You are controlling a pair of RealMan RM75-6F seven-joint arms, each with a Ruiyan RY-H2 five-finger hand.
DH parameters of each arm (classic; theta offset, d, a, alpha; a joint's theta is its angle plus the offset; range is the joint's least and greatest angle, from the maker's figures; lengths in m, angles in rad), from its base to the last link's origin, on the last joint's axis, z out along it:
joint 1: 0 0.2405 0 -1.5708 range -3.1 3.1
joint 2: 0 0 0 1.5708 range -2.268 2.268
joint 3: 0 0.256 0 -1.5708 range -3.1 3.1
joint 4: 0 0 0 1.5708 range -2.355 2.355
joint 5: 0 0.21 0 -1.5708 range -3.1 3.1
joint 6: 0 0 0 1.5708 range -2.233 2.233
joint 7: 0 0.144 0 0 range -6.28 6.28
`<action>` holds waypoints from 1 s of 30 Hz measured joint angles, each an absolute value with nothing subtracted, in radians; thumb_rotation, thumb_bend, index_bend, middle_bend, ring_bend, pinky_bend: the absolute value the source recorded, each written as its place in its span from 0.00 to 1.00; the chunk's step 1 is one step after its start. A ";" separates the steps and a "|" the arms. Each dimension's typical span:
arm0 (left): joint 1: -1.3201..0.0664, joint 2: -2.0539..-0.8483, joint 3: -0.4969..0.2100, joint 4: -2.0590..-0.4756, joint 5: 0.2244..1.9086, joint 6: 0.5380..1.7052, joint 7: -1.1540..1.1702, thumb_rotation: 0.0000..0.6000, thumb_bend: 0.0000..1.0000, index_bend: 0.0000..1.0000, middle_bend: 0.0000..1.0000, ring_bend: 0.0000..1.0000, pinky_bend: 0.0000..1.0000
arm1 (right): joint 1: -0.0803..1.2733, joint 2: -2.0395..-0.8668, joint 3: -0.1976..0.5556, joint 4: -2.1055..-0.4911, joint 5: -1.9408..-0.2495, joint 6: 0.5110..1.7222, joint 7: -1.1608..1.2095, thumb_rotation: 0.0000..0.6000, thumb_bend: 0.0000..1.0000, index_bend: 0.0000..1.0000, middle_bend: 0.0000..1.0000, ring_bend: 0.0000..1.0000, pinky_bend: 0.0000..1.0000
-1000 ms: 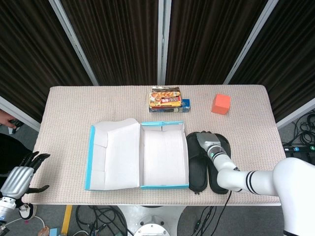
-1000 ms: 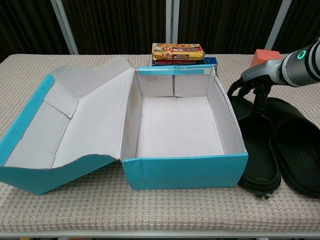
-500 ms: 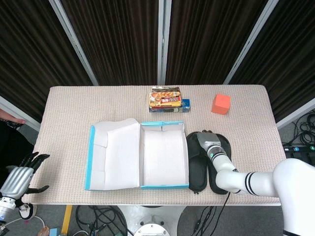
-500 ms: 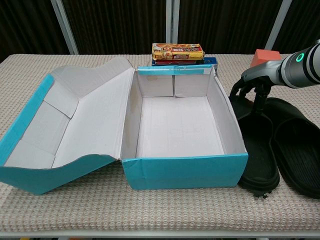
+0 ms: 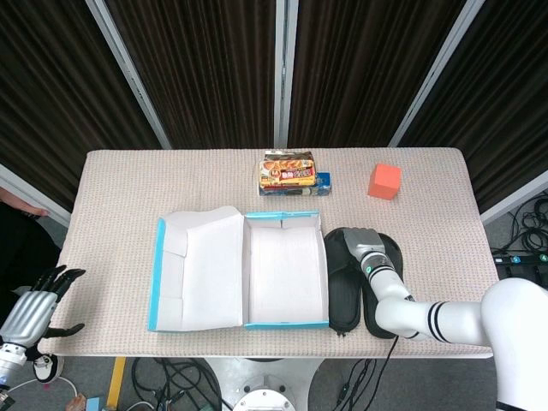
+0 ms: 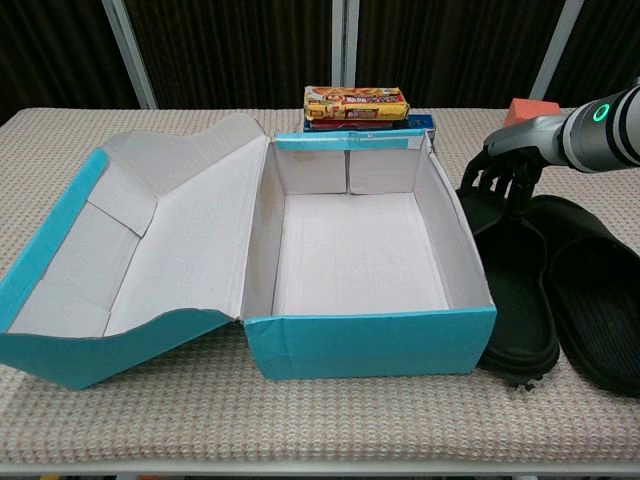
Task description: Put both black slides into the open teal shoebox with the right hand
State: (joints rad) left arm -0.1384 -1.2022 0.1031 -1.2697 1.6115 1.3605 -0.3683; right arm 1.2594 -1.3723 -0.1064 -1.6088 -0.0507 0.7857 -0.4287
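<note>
Here, matte rubber slides (image 6: 560, 290), boxy teal cardboard shoebox (image 6: 370, 335).

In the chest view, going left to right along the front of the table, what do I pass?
Shoebox lid flap → open teal shoebox → inner black slide → outer black slide. The right hand hovers over the inner slide's far end.

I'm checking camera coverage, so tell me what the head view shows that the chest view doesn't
Only the head view shows the left hand, open, off the table's left edge, and the whole orange block. Only the chest view shows the right hand's fingers reaching down at the near slide's strap. Both show the empty shoebox, the two slides side by side to its right, the right hand and the snack packs behind the box.
</note>
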 measured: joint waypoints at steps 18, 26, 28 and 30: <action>-0.147 -1.197 0.100 -1.295 1.615 1.358 -0.346 1.00 0.13 0.10 0.11 0.00 0.04 | 1.174 -1.170 -0.032 -1.778 -0.199 0.869 -0.405 1.00 0.26 0.39 0.41 0.30 0.40; -0.153 -1.192 0.097 -1.326 1.617 1.356 -0.318 1.00 0.13 0.10 0.11 0.00 0.04 | 1.089 -0.975 0.017 -1.932 -0.355 0.920 -0.333 1.00 0.27 0.42 0.44 0.32 0.44; -0.155 -1.191 0.097 -1.333 1.618 1.356 -0.310 1.00 0.13 0.10 0.11 0.00 0.04 | 1.059 -0.924 0.038 -1.967 -0.409 0.929 -0.296 1.00 0.27 0.43 0.44 0.33 0.44; -0.157 -1.189 0.095 -1.343 1.619 1.356 -0.301 1.00 0.13 0.10 0.11 0.00 0.04 | 1.030 -0.888 0.057 -1.992 -0.458 0.936 -0.255 1.00 0.27 0.44 0.45 0.33 0.45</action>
